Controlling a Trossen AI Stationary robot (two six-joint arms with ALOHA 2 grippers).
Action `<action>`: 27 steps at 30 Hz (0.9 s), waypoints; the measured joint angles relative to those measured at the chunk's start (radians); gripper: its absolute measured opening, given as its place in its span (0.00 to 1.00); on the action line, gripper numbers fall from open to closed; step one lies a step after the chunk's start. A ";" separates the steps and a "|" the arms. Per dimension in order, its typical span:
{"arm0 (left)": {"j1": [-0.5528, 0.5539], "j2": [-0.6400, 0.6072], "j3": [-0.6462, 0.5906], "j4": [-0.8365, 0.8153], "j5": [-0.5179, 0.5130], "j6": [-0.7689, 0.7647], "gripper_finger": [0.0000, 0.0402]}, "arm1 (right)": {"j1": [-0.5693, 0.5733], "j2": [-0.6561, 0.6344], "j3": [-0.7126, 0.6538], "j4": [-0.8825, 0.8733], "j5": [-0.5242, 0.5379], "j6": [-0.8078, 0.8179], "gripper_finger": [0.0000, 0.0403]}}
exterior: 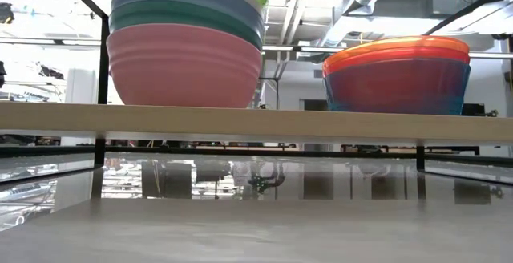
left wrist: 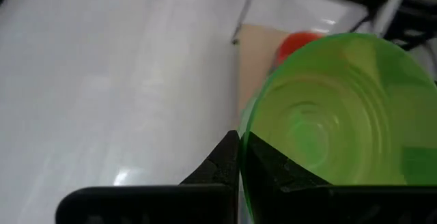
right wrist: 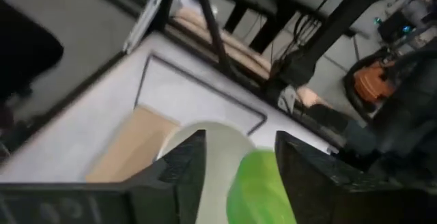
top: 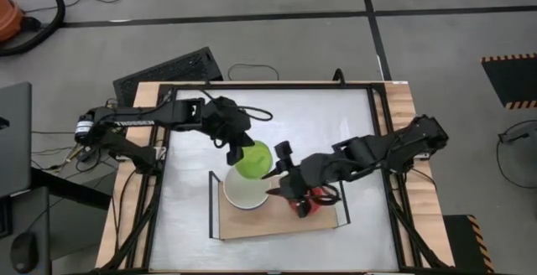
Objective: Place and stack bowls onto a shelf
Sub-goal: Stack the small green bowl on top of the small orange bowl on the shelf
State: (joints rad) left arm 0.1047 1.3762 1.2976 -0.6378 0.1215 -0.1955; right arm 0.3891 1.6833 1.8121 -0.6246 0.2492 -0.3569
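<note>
My left gripper (top: 237, 147) is shut on a green bowl (top: 253, 159), which hangs tilted over the far rim of a white bowl (top: 243, 191). The white bowl tops a stack of pink, teal and blue bowls (exterior: 184, 54) on the left part of the light-wood shelf (top: 277, 222). An orange-red bowl tops a second stack (exterior: 397, 74) on the shelf's right part. My right gripper (top: 278, 173) is open and empty above the shelf, between the two stacks. Its wrist view shows the white bowl (right wrist: 212, 142) and the green bowl (right wrist: 256, 183) past its fingers. My left gripper holds the green bowl by its rim (left wrist: 243, 149), on the side toward the table's left and far edges. One finger (left wrist: 280, 173) is inside the bowl and one (left wrist: 218, 166) outside. The fingers slant down from the far left. The bowl is tilted above the white bowl; whether they touch I cannot tell.
Thin black wire frames (top: 210, 204) rise at the shelf's short ends. The shelf board (exterior: 256, 123) spans the low view. A black frame (top: 373, 141) borders the white tabletop. There is free tabletop to the far side and the left of the shelf.
</note>
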 joint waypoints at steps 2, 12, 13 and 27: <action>-0.014 -0.001 0.011 0.022 0.014 0.000 0.00 | -0.001 0.020 0.000 -0.017 0.000 -0.018 0.53; -0.060 0.001 0.102 -0.005 0.033 0.001 0.00 | -0.041 0.073 0.107 -0.088 -0.053 -0.019 0.54; -0.061 0.002 0.110 -0.011 0.033 0.002 0.00 | -0.047 0.071 0.107 -0.094 -0.069 -0.018 0.54; -0.075 0.114 0.217 -0.035 0.128 0.010 0.00 | -0.071 0.078 0.112 -0.267 -0.176 0.008 0.51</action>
State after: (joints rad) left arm 0.0299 1.4900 1.5141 -0.6723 0.2497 -0.1859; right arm 0.3180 1.7613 1.9242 -0.8916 0.0731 -0.3485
